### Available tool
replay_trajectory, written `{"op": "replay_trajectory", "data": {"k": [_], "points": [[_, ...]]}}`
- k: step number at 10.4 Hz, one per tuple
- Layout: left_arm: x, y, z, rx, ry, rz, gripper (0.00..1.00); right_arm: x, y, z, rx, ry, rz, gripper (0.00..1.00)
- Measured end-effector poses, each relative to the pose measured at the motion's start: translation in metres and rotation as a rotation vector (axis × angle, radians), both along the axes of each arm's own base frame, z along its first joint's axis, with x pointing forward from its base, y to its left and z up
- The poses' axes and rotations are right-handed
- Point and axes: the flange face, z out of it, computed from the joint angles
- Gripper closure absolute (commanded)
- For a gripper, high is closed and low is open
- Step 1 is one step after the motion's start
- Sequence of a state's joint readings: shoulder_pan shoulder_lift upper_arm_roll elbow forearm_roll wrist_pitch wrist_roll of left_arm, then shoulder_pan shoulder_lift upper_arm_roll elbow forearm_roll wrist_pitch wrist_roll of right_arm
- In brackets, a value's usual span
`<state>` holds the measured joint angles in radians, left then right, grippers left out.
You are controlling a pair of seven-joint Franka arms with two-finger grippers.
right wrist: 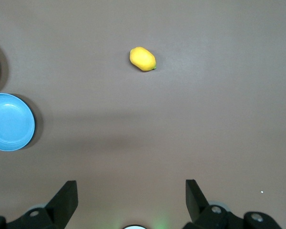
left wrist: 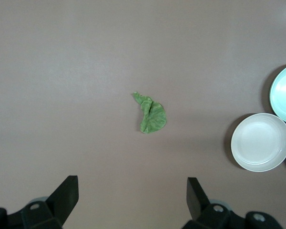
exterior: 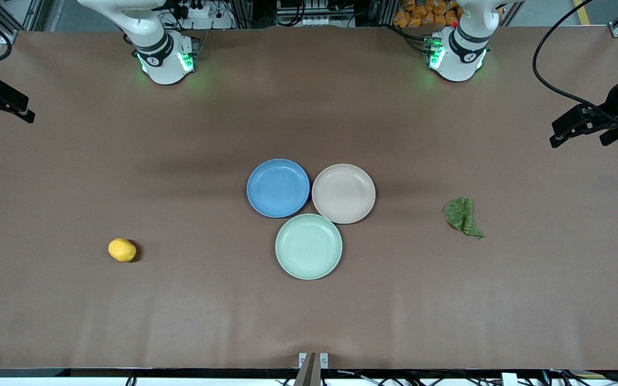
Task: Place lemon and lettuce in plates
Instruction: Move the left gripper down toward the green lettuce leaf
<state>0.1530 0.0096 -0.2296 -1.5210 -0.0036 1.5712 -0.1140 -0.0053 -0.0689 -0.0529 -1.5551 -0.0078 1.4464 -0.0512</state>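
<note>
lemon (exterior: 122,250) lies on the bare table (exterior: 73,321) toward the right arm's end, well apart from the plates and nearer the front camera than the blue one. small oval, bright yellow, matte skin; long axis runs roughly along the table's length, tilted a little in the right wrist view (right wrist: 142,59). open tabletop all round it.

lettuce (exterior: 462,215) lies toward the left arm's end, well apart from the plates. single dark green wrinkly leaf, folded on itself; broad end toward the robots' bases, pointed tail toward the front camera and the table end. bare surface on every side, same in the left wrist view (left wrist: 151,113).

blue plate (exterior: 278,187) and beige-pink plate (exterior: 343,193) sit side by side at mid-table, rims about touching; blue toward the right arm's end. mint-green plate (exterior: 308,246) sits just nearer the front camera, tucked against both. all three hold nothing.

left gripper (left wrist: 132,198) hangs high over the table at its own end, fingers spread wide, nothing between them. right gripper (right wrist: 131,199) likewise over its end, fingers wide apart, holding nothing.
</note>
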Motion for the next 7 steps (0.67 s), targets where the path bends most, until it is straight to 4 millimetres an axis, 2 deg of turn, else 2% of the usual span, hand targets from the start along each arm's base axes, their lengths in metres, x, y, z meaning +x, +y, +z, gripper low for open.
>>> {"op": "replay_trajectory", "data": {"k": [4,6,7], "points": [[0.001,0.004,-0.002,0.001,0.005,-0.011,0.00,0.003,0.000,-0.004,0.000,0.007,0.000,0.00],[0.004,0.006,-0.021,0.000,0.045,-0.017,0.00,0.005,0.000,-0.005,0.000,0.004,0.000,0.00],[0.007,0.007,-0.038,-0.001,0.079,-0.019,0.00,0.007,0.000,-0.007,-0.001,0.001,-0.001,0.00]]}}
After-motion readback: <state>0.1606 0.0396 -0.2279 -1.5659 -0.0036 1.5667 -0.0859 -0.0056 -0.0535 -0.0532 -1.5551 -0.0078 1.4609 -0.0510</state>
